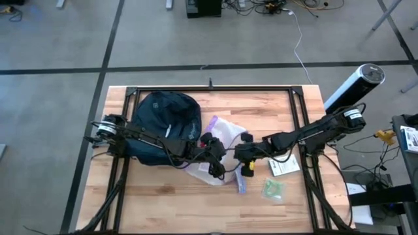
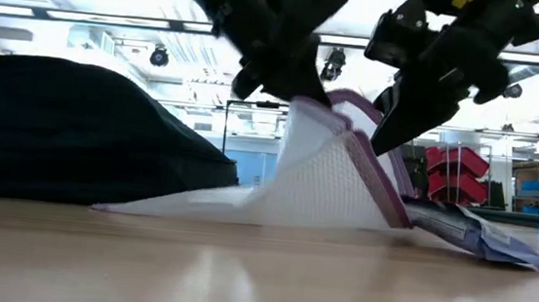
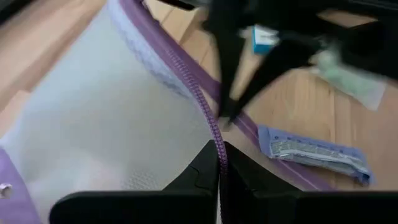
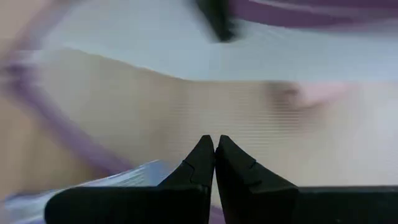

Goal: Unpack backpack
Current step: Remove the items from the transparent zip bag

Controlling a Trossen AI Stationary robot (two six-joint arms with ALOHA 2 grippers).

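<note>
From above, the bench [image 1: 163, 196] has bare wood along its near edge and near left corner, while the middle is crowded: the backpack [image 1: 163, 124] lies toward the far left corner, touching the clear purple-edged pouch [image 1: 219, 140] at the bench's middle. The left end effector [image 1: 214, 156] sits over the pouch, just beside the backpack; the right end effector [image 1: 245, 155] is near it on the pouch's right edge, with a white card [image 1: 284, 166] and a green packet [image 1: 274, 189] lying toward the right edge. At bench height, the backpack [image 2: 75, 134] bulks on the left and the pouch [image 2: 336, 176] stands pulled up into a peak, the left end effector [image 2: 289, 92] closed on its top. The left wrist view shows its fingers [image 3: 208, 168] pinched on the pouch's purple zip [image 3: 208, 118]. The right wrist view shows the right end effector [image 4: 214, 146] closed, gripping nothing.
</note>
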